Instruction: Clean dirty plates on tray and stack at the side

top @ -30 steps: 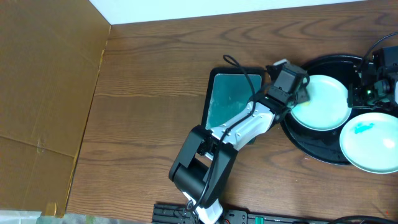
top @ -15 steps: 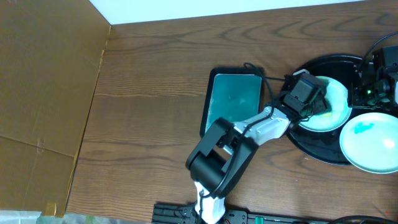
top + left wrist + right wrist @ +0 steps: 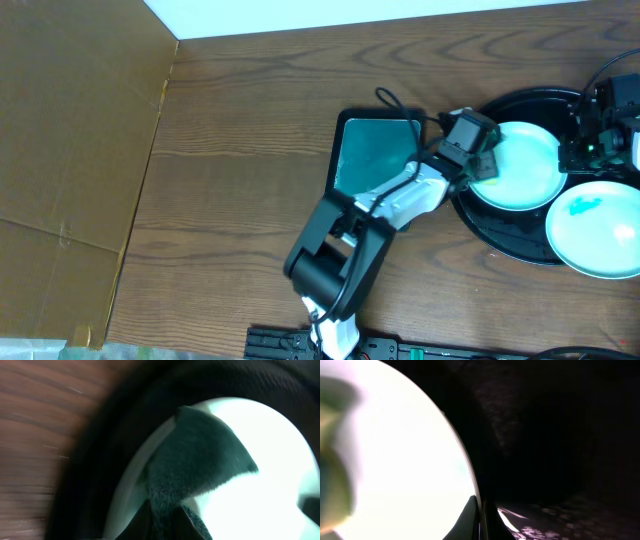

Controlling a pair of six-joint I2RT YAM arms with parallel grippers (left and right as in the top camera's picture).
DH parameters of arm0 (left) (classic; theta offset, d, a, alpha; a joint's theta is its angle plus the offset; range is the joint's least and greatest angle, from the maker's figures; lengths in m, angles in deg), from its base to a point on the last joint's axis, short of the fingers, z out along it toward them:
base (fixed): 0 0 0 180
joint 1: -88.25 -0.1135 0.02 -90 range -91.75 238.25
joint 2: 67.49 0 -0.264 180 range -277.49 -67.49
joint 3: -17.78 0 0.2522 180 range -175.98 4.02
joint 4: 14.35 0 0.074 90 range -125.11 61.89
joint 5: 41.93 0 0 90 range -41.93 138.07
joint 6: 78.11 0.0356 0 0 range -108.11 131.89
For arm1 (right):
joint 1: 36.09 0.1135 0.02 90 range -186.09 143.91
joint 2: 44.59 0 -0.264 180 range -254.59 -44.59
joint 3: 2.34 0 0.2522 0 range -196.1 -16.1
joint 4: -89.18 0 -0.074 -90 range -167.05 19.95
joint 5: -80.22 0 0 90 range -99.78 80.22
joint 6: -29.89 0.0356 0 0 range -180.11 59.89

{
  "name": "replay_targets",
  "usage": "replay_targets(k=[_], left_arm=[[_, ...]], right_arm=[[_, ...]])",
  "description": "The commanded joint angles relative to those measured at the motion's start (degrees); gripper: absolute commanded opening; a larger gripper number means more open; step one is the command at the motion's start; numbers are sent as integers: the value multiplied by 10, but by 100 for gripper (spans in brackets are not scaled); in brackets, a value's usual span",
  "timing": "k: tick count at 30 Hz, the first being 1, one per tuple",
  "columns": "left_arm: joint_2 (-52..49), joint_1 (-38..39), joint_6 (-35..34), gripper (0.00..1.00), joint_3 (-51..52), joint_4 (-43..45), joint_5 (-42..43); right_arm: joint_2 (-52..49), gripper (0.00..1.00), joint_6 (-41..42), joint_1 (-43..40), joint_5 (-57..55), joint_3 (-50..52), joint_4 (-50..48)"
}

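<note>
The round black tray (image 3: 508, 243) lies at the right. A white plate (image 3: 525, 165) rests inside it. My left gripper (image 3: 478, 162) sits at that plate's left edge, shut on a dark grey cloth (image 3: 197, 462) that presses on the plate (image 3: 285, 460). My right gripper (image 3: 588, 145) is at the plate's right rim; in the right wrist view its jaws (image 3: 482, 509) are shut on the rim of the plate (image 3: 405, 455). A second plate (image 3: 595, 228) with a teal smear lies at the tray's lower right, over the rim.
A rectangular teal-green tray (image 3: 375, 150) lies just left of the black tray, under the left arm. A cardboard panel (image 3: 70, 150) covers the far left. Bare wooden tabletop (image 3: 240, 180) stretches between them.
The left gripper with the cloth swept right across the plate, then came back to the plate's left edge. The right gripper and both plates have stayed put.
</note>
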Motion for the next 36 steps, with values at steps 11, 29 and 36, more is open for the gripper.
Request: replay_targets(k=[11,29,36], left_arm=[[194,-17,26,7,7,-12,-58],[255,-214,27,7,9,-314,-92],[255,-230,46,7,9,-334,-93]], right_arm=[[96,1,-61,-12,-95,-11,-17],[221,1,-496,218,-739,-15,-172],[221,1,-756,305,-783,-15,-290]])
